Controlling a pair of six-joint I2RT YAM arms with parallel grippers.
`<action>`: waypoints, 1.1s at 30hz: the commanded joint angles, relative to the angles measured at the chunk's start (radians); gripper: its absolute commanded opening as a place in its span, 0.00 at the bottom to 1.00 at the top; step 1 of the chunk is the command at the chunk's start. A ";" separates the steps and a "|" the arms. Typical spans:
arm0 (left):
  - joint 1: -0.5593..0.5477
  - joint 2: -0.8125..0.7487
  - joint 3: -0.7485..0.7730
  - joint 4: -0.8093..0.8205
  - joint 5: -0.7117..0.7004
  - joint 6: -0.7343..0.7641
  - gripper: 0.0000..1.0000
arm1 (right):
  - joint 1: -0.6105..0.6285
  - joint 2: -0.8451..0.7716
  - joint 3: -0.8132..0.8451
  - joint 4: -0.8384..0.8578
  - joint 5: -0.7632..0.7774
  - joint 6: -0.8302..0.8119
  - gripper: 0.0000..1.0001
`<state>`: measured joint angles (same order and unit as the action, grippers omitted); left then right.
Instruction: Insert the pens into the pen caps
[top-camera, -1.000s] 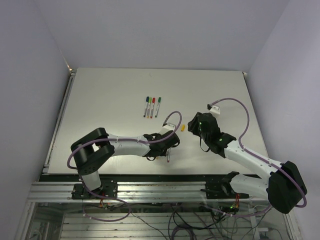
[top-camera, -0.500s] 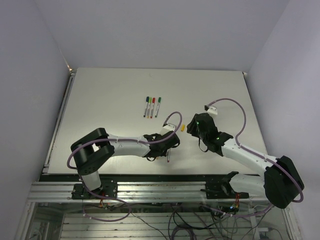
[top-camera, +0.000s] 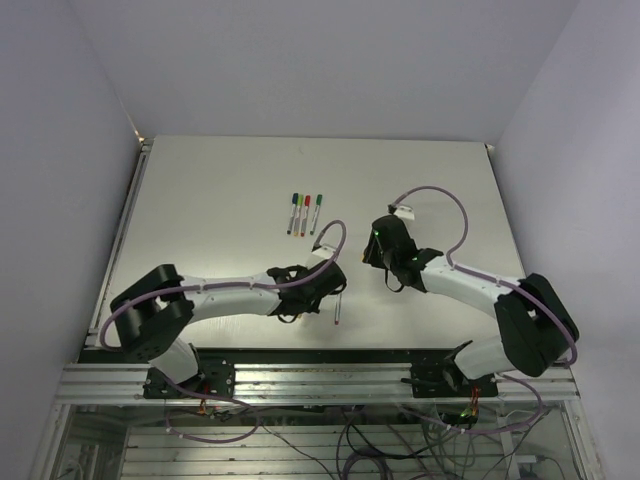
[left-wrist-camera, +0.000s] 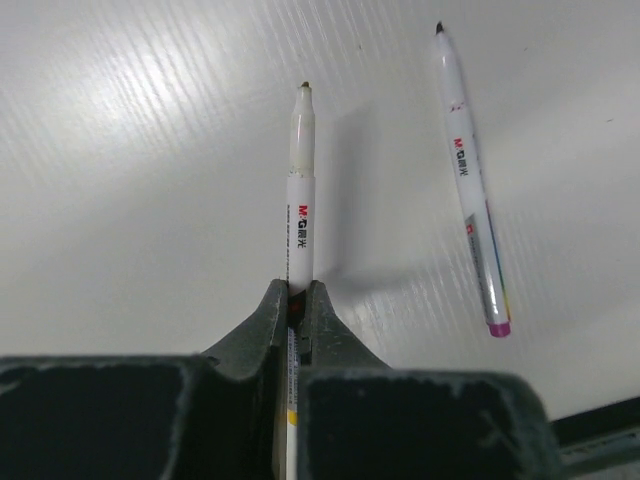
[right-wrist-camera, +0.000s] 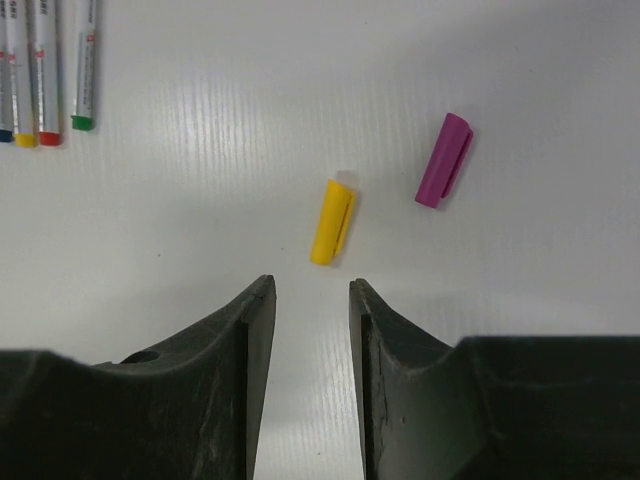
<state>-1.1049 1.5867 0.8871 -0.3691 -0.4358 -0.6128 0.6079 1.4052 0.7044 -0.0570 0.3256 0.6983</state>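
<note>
My left gripper (left-wrist-camera: 298, 288) is shut on a white pen (left-wrist-camera: 300, 200) with a yellow band, which points forward above the table. A second pen (left-wrist-camera: 470, 190) with a purple end lies to its right, and shows in the top view (top-camera: 340, 310). My left gripper (top-camera: 322, 288) sits beside it. My right gripper (right-wrist-camera: 310, 290) is open and empty, just short of a yellow cap (right-wrist-camera: 332, 221) lying on the table. A purple cap (right-wrist-camera: 443, 160) lies to the right of the yellow one. In the top view my right gripper (top-camera: 376, 252) hides both caps.
A row of several pens (top-camera: 304, 213) with coloured ends lies side by side at the table's middle, also at the top left of the right wrist view (right-wrist-camera: 47, 70). The table (top-camera: 200, 220) is white; walls stand at the back and at both sides.
My right arm has swung left and forward, its gripper now covering the yellow cap in the top view. My left arm's base has turned and its gripper has shifted slightly left with the pen.
</note>
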 joint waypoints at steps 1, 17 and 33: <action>0.005 -0.096 0.016 -0.040 -0.059 0.014 0.07 | 0.001 0.074 0.058 -0.007 -0.001 -0.012 0.35; 0.071 -0.179 -0.071 0.064 0.046 0.011 0.07 | 0.002 0.242 0.151 -0.034 0.046 -0.013 0.33; 0.081 -0.138 -0.065 0.078 0.073 0.031 0.07 | 0.001 0.360 0.203 -0.060 0.088 0.003 0.31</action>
<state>-1.0336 1.4338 0.8211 -0.3222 -0.3882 -0.5987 0.6083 1.7332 0.8936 -0.0872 0.3897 0.6956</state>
